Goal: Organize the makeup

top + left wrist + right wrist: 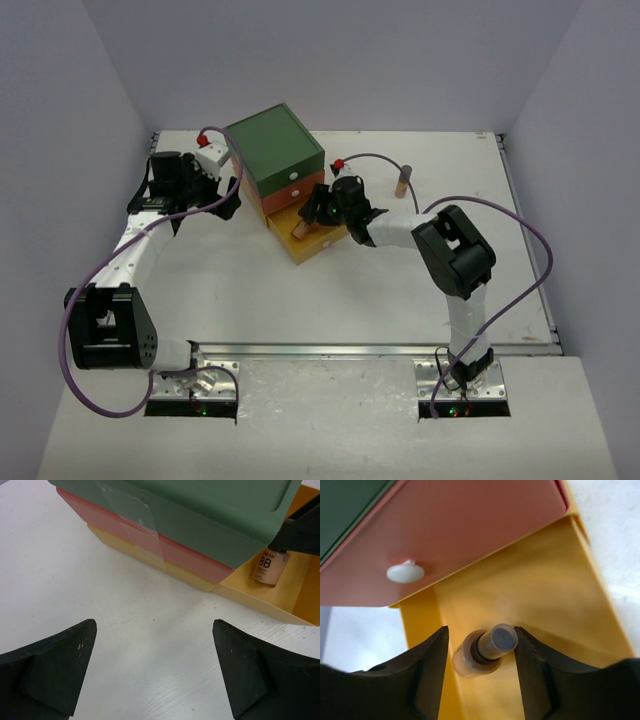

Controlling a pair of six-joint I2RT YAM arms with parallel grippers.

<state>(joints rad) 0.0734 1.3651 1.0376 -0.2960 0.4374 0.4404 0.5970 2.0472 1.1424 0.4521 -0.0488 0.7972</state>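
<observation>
Yellow bottom drawer (298,243) stood open near the bench's (400,290) far edge, a tan bottle (479,656) tilted inside between the right pincer's (481,632) fingers, not pinched; left pincer (154,627) spread, empty; a second bottle (402,182) waited by that edge, seemingly unsorted.

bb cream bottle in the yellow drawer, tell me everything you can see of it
The BB cream bottle is small and clear, glass or plastic by its look, and filled with tan cream, with DREAM BB printed on its front. The right wrist view shows a dark neck and a round greyish cap. It leans well over in the pulled-out yellow drawer. The right gripper straddles its top; it is not gripping the bottle.
</observation>
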